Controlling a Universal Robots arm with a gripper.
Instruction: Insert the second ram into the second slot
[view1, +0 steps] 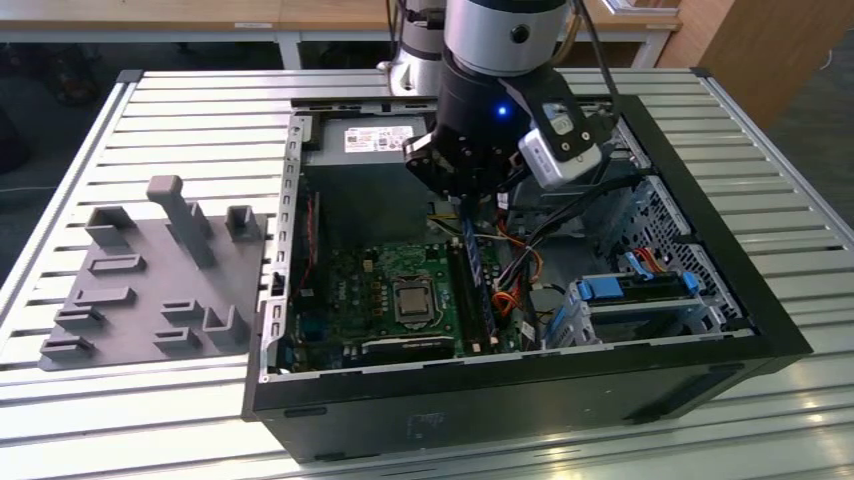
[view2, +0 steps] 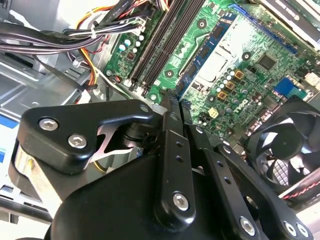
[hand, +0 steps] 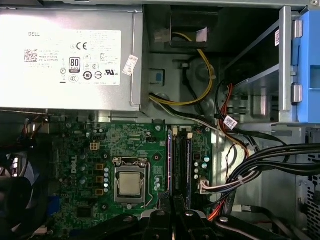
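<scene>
My gripper (view1: 461, 205) hangs over the open computer case (view1: 694, 240), above the far end of the memory slots (view1: 483, 300). In the second wrist view the fingertips (view2: 169, 97) are closed on the end of a blue strip. The second ram (hand: 170, 160), a thin blue strip seen edge-on, is held above the green motherboard (hand: 80, 165), in line with the gripper (hand: 173, 200). In the exterior view this blue strip (view1: 470, 255) lies just below the fingers. Another bluish strip (hand: 189, 160) stands two slots over. The dark slots (view2: 155, 50) run away from the gripper (view2: 176, 100).
A processor socket (hand: 130, 182) sits beside the slots. The power supply (hand: 70, 55) fills the far end of the case, and cable bundles (hand: 260, 165) cross near a blue drive cage (view1: 641, 290). A fan (view2: 280, 145) sits by the board. A grey fixture (view1: 147, 280) lies at the exterior view's left.
</scene>
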